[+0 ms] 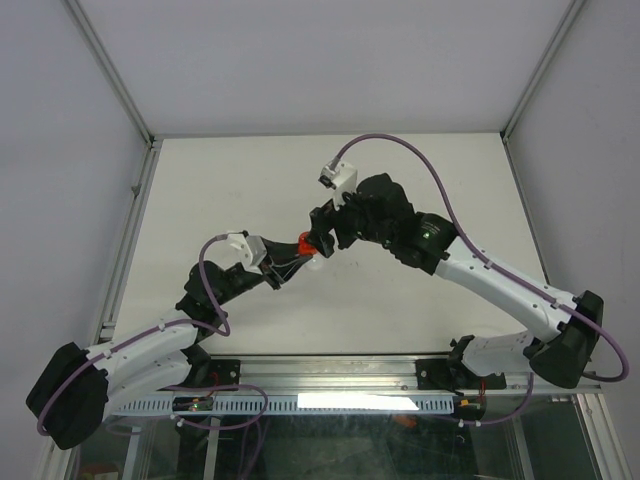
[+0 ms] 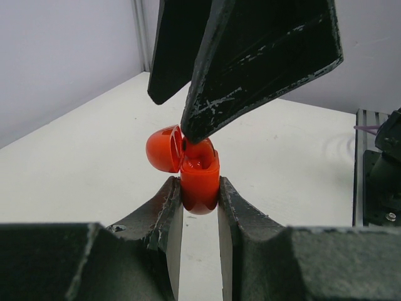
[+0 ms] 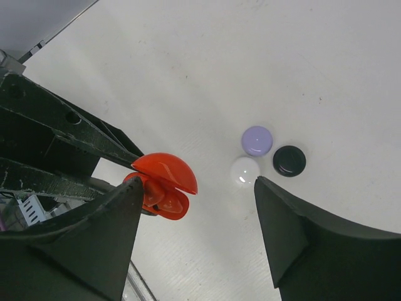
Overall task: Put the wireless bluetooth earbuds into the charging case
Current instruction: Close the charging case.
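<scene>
White walls close in a pale tabletop, and above its middle, somewhat toward the near edge, the two arms meet. The left gripper is clamped on the body of the red charging case, holding it upright off the surface with its domed lid hinged open to one side. The right gripper hangs over the case with its jaws apart and nothing visibly between them. In the left wrist view one of its fingertips reaches down to the case's open mouth, touching it or very nearly so. Red shapes sit inside the case, probably the red earbuds, though whether they are fully seated cannot be told. Three round discs, lavender, white and black, lie close together on the tabletop below. The arm hides all but the white one from above.

The step in hand looks like pressing an earbud home in its well. The next move would call for a light downward push from that fingertip while the left grip keeps the case steady.
</scene>
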`<move>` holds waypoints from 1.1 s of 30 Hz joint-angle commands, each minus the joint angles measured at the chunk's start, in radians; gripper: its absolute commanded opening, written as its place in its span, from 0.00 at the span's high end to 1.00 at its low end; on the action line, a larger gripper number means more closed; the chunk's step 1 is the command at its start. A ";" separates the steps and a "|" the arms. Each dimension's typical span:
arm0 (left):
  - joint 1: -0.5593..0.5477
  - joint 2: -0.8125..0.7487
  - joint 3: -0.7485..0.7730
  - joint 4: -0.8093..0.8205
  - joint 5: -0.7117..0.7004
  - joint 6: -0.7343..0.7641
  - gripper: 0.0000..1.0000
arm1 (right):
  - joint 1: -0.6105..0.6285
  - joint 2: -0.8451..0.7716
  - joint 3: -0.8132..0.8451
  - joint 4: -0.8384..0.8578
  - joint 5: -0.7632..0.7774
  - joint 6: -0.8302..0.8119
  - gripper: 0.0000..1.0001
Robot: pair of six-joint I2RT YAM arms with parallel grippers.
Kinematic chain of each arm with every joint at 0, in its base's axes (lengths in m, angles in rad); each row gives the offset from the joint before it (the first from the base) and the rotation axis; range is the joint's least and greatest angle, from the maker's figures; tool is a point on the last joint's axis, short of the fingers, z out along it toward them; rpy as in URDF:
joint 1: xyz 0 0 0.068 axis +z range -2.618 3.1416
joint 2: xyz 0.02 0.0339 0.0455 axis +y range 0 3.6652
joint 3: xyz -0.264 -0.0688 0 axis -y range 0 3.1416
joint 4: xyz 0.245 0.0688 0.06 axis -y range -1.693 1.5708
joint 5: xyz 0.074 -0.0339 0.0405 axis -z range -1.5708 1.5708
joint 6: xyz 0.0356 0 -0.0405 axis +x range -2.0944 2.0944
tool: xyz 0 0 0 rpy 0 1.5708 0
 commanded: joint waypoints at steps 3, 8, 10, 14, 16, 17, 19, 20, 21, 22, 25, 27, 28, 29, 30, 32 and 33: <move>-0.004 0.011 -0.005 0.105 -0.046 -0.024 1.00 | 0.001 -0.095 -0.009 0.045 -0.049 0.010 0.27; -0.005 0.025 0.000 0.096 -0.046 -0.009 1.00 | 0.000 -0.101 0.001 0.051 -0.102 0.023 0.36; -0.005 0.023 0.002 0.089 -0.042 -0.003 1.00 | 0.000 -0.092 0.001 0.055 -0.126 0.032 0.41; -0.004 0.018 0.007 0.085 -0.022 0.009 1.00 | 0.001 -0.069 0.004 0.059 -0.156 0.039 0.54; -0.004 0.013 0.003 0.097 0.005 0.014 1.00 | -0.001 -0.070 -0.002 0.055 -0.126 0.024 0.53; -0.004 0.010 -0.001 0.107 0.020 0.015 1.00 | -0.006 -0.073 -0.005 0.050 -0.110 0.017 0.51; -0.005 0.002 -0.016 0.137 0.051 0.012 1.00 | -0.031 -0.081 -0.011 0.043 -0.144 0.008 0.45; -0.005 -0.001 -0.026 0.158 0.067 0.010 1.00 | -0.051 -0.082 -0.017 0.046 -0.193 0.009 0.43; -0.005 -0.002 -0.034 0.179 0.081 0.006 1.00 | -0.070 -0.084 -0.022 0.054 -0.243 0.014 0.41; -0.004 -0.004 -0.040 0.197 0.094 0.003 1.00 | -0.085 -0.085 -0.029 0.063 -0.296 0.021 0.38; -0.005 -0.005 -0.044 0.230 0.139 -0.008 1.00 | -0.119 -0.076 -0.048 0.096 -0.440 0.030 0.31; -0.004 -0.004 -0.044 0.259 0.169 -0.020 1.00 | -0.138 -0.062 -0.055 0.114 -0.509 0.040 0.29; -0.004 -0.005 -0.044 0.272 0.185 -0.027 1.00 | -0.145 -0.053 -0.057 0.120 -0.541 0.043 0.29; -0.004 -0.004 -0.043 0.282 0.196 -0.034 1.00 | -0.151 -0.046 -0.060 0.126 -0.578 0.045 0.29; -0.005 -0.003 -0.040 0.287 0.202 -0.041 1.00 | -0.153 -0.040 -0.061 0.132 -0.610 0.045 0.29; -0.005 0.000 -0.036 0.288 0.204 -0.051 1.00 | -0.154 -0.033 -0.064 0.146 -0.692 0.044 0.29; -0.004 0.002 -0.035 0.289 0.200 -0.056 1.00 | -0.154 -0.032 -0.068 0.155 -0.731 0.044 0.29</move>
